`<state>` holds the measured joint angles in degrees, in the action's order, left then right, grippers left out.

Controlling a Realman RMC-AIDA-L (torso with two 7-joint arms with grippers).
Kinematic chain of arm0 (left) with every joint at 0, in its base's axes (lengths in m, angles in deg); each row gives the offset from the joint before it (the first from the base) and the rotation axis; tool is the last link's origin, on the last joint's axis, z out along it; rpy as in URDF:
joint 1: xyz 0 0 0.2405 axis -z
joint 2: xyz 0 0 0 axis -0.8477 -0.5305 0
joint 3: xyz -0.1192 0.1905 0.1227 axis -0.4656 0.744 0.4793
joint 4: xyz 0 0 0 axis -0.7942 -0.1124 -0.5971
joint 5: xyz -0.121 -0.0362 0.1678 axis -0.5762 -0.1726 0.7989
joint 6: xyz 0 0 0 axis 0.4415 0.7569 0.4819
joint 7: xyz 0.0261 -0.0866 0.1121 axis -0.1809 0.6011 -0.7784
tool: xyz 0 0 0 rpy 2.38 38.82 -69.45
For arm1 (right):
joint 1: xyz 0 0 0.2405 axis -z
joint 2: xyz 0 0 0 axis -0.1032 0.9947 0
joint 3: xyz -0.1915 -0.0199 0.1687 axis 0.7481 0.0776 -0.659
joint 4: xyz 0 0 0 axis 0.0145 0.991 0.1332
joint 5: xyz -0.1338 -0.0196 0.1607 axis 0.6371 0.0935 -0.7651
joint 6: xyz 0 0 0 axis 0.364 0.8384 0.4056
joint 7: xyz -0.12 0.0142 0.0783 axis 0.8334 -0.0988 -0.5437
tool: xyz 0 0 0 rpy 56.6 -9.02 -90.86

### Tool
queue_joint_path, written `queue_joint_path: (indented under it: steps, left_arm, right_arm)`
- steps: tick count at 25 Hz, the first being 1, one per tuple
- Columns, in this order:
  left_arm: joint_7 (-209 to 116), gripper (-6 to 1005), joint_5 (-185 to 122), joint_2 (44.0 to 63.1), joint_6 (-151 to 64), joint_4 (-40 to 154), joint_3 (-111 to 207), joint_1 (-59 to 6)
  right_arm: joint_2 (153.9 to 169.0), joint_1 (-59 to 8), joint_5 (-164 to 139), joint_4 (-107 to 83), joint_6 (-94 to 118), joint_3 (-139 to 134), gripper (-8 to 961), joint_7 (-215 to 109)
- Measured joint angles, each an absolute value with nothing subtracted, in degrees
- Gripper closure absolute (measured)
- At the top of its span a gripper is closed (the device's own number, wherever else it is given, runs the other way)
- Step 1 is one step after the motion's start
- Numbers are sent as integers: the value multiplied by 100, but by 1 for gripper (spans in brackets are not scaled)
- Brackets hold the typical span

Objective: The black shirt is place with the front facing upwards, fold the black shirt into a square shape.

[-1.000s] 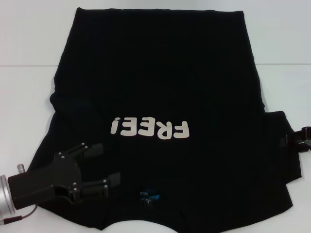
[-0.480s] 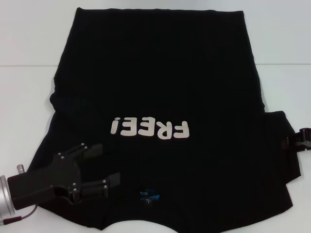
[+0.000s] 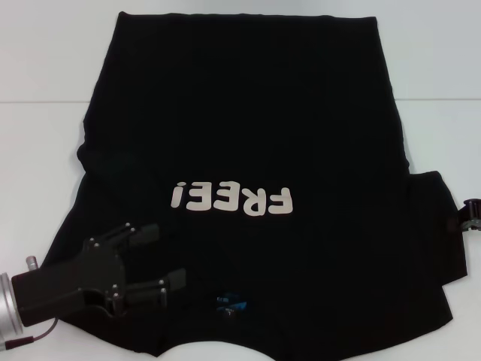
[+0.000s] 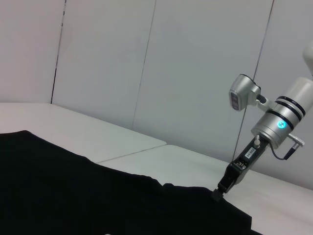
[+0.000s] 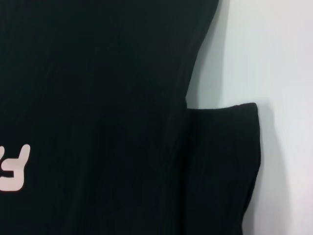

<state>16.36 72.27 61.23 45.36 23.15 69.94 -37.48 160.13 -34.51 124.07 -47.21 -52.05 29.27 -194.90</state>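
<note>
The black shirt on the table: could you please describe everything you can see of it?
The black shirt is a plain, soft-looking short-sleeved T-shirt lying flat, front up and unfolded on the white table. Off-white "FREE!" lettering crosses its chest, upside down from the head view, and a small blue neck tag sits at the collar nearest the robot. The left gripper, open, is over the shoulder area; the right gripper is at the edge of the sleeve on the robot's right.
</note>
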Motion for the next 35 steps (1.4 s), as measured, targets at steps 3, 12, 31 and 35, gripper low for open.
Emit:
queue_joint_path:
  steps: [3, 12, 31, 35]
  left_arm:
    - [1636, 54, 7227, 6124, 4536, 2315, 6994, -3748]
    - [1687, 54, 7227, 6125, 4536, 2315, 6995, -3748]
    - [1715, 54, 7227, 6116, 4535, 2315, 6976, -3772]
    - [1715, 54, 7227, 6115, 4535, 2315, 6981, -3775]
  right_arm:
    - [16013, -3444, 12407, -4725, -5214, 2927, 857, -19490]
    - [15947, -3383, 12371, -4830, -5286, 2844, 897, -19486]
    - [15965, -3710, 12072, -5710, -6027, 2616, 844, -19247]
    - [16135, -4112, 12081, -5552, -5946, 2951, 833, -19257]
